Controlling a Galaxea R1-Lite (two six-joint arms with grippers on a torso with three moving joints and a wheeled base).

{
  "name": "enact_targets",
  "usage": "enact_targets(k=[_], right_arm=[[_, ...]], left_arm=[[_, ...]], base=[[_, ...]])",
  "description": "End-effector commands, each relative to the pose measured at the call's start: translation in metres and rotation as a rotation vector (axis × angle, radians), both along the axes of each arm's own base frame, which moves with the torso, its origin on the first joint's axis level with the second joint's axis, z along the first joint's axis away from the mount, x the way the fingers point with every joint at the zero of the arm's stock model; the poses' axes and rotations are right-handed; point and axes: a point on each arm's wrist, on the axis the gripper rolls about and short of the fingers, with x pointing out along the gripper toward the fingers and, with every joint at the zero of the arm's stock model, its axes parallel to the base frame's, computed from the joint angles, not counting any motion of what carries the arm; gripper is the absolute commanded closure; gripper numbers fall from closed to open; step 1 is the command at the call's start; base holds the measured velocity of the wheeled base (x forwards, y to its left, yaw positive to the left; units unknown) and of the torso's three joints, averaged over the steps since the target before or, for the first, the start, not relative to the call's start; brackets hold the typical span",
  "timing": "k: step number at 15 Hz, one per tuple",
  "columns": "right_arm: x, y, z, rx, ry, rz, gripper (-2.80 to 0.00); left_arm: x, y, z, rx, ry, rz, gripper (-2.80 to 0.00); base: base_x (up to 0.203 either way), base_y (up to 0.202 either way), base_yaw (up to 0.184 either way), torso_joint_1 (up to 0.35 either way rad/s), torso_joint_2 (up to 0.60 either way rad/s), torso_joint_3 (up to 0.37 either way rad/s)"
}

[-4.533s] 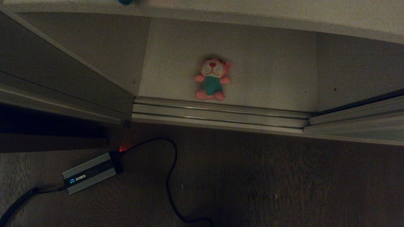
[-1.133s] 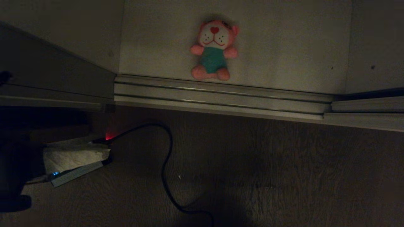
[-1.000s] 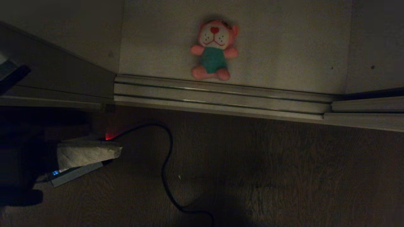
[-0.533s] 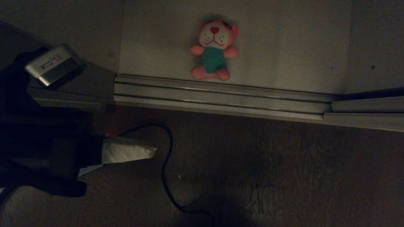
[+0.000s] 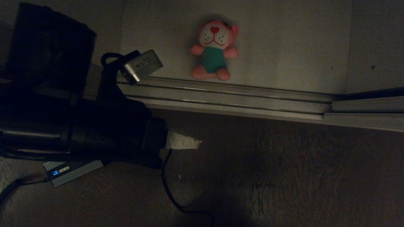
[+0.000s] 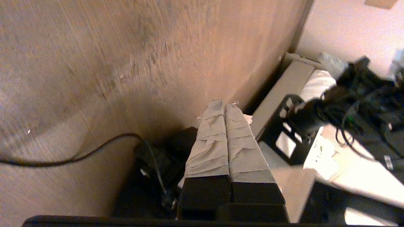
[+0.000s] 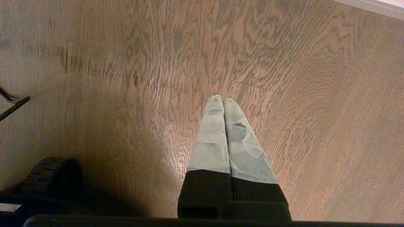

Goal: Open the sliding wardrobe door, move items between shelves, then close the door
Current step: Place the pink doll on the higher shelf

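A: so what changed? my left gripper (image 5: pixel 197 144) swung in from the left edge, now out over the wood floor (image 5: pixel 284 176), fingers pressed together, holding nothing.

B: and further right?

A: pink plush toy (image 5: pixel 214 50) lies on the off-white shelf (image 5: pixel 284 47), just behind the floor track (image 5: pixel 221 97). My right gripper (image 7: pixel 221 101) hangs over bare floor, fingers pinched together too.

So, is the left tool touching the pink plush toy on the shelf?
Apart. The head view shows the left tool over the wooden floor, with the whole door track lying between it and the pink plush toy.
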Motion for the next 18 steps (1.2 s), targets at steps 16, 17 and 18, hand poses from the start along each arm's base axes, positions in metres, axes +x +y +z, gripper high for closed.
enact_targets(k=[16, 17, 18], right_arm=[[0.0, 0.0, 0.0, -0.001, -0.003, 0.001, 0.0], [0.0, 0.0, 0.0, -0.001, -0.003, 0.001, 0.0], [0.0, 0.0, 0.0, -0.001, -0.002, 0.001, 0.0]], left_arm=[[0.127, -0.074, 0.005, -0.059, -0.392, 0.555, -2.8], [0.128, -0.074, 0.004, -0.058, -0.395, 0.558, -2.8], [0.134, -0.074, 0.004, -0.037, -0.451, 0.571, -2.8]], base=[[0.0, 0.0, 0.0, 0.0, 0.0, 0.0], [0.0, 0.0, 0.0, 0.0, 0.0, 0.0], [0.0, 0.0, 0.0, 0.0, 0.0, 0.0]])
